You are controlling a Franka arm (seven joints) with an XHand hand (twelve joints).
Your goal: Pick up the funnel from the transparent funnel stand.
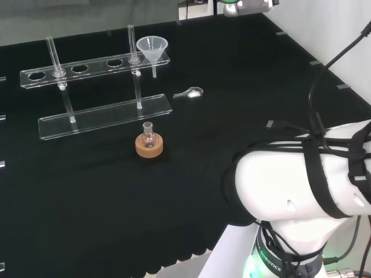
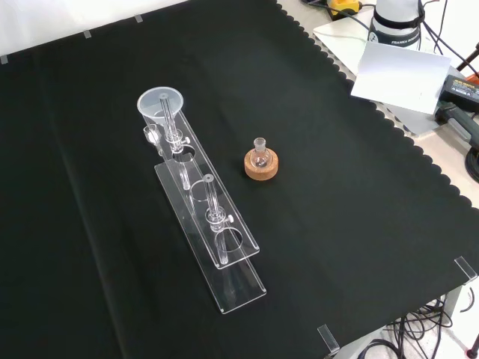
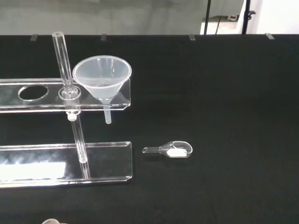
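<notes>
Fingers cannot be told apart as released or clenched from these views. On the counter, the funnel sits upright in the end hole of the transparent funnel stand, a small scoop near it.

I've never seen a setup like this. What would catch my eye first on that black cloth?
Probably the clear funnel, sitting in the end hole of a transparent stand with two shelves and upright rods, towards the top of the head view. In front of the stand a small glass flask rests on a cork ring, the one warm colour there. A little clear scoop with something white in it lies on the cloth beside the stand's lower shelf.
</notes>
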